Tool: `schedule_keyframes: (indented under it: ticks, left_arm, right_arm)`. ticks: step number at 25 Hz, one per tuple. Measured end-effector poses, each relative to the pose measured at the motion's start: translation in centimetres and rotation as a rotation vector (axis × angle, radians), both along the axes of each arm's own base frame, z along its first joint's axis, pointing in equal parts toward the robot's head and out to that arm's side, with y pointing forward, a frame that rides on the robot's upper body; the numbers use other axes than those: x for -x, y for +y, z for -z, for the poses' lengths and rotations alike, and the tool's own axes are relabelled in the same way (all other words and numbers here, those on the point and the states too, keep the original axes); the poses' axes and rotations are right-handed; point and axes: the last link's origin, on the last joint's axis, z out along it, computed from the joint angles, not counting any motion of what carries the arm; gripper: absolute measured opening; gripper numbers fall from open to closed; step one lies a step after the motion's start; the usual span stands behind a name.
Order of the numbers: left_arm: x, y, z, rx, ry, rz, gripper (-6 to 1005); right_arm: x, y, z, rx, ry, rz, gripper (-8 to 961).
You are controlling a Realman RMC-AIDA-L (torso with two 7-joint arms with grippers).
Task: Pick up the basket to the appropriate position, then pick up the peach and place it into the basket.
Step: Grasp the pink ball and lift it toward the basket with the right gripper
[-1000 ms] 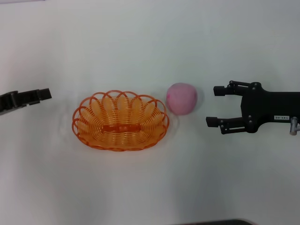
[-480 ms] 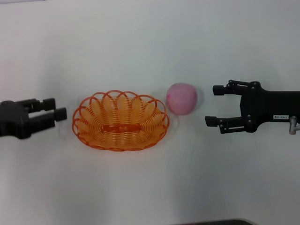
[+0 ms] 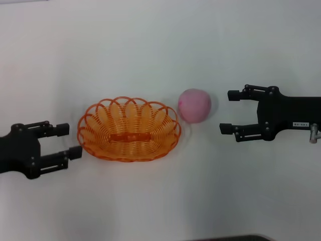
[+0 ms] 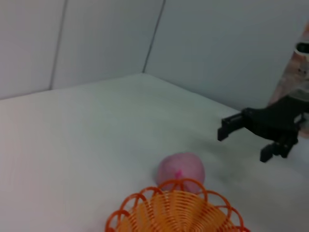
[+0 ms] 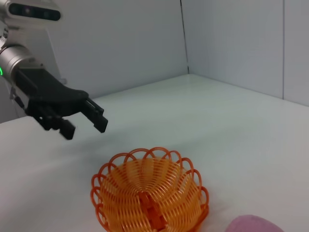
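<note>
Two open grippers flanking basket and peach

Orange basket point(image 3: 129, 129) resting on white table point(image 3: 150, 201), empty; pink peach point(image 3: 195, 105) just beside its far right rim, apart from the wire loops; left gripper point(image 3: 65, 140) low at the basket's left end, fingers spread, near the rim but not touching; right gripper point(image 3: 228, 111) level with the peach on its right side, fingers parted, holding nothing; both seen again from opposite wrist cameras.

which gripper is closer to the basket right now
Left. The left gripper is open just off the end of the basket on the robot's left, not touching. The right gripper is open farther off, beyond the peach.
</note>
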Motion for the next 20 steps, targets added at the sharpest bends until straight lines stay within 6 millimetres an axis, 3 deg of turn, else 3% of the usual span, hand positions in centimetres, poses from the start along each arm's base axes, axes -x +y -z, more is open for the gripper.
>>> schedule_keyframes:
  ticks: [3, 9, 14, 20]
  left_arm:
    - [0.1, -0.2, 0.2, -0.002, 0.000, 0.004, 528]
    - [0.6, -0.6, -0.1, -0.037, 0.007, 0.011, 693]
    - [1.0, -1.4, 0.1, -0.063, 0.032, 0.085, 891]
    - [1.4, -2.3, 0.4, -0.054, 0.033, 0.104, 886]
  right_arm:
    - [0.0, 0.0, 0.0, -0.002, -0.002, 0.001, 925]
    - [0.0, 0.1, 0.0, -0.003, -0.001, 0.001, 925]
    - [0.0, 0.1, 0.0, -0.003, -0.001, 0.001, 925]
    - [-0.1, 0.0, 0.0, -0.003, -0.002, 0.004, 925]
